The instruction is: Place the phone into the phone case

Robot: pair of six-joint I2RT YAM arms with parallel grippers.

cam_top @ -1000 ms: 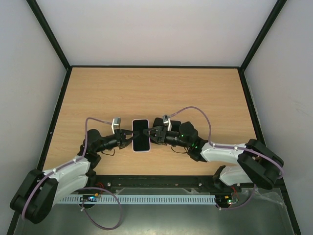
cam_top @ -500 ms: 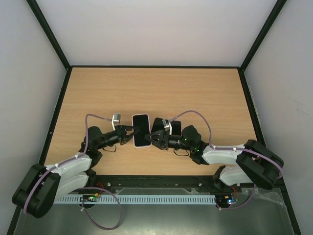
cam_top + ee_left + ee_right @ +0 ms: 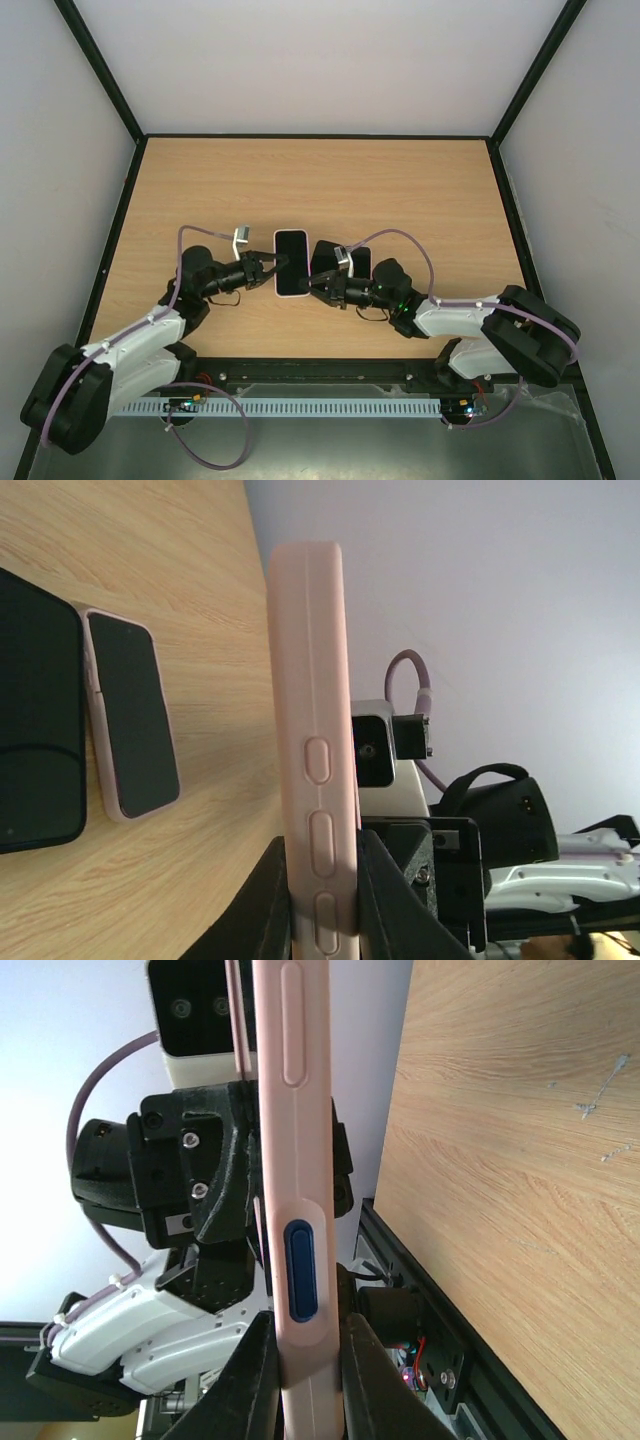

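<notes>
While pinched from both sides, treat as a squeeze-and-seat step, not a carry. Pink case over the middle of the table, lying flat, apparently raised well off the wood. Left gripper clamped on one long edge, close to the side buttons; right gripper clamped on the opposite long edge, just below the blue button. Black face within the pale rim, as seen from above: judged to be the phone, lying in the case; full seating at the corners not discernible. For a clean finish, press inward evenly from both edges, avoid twisting one wrist against the other, and hold level so as to prevent any sliding out. Avoid bearing on the buttons or bowing the soft walls, probably prone to flexing under a hard squeeze. Release one side only after checking the rim flush all round. Just right of the case, partly under the right arm: a black slab and a second pink-rimmed handset, side by side on the wood; leave untouched and steer clear on any descent.
</notes>
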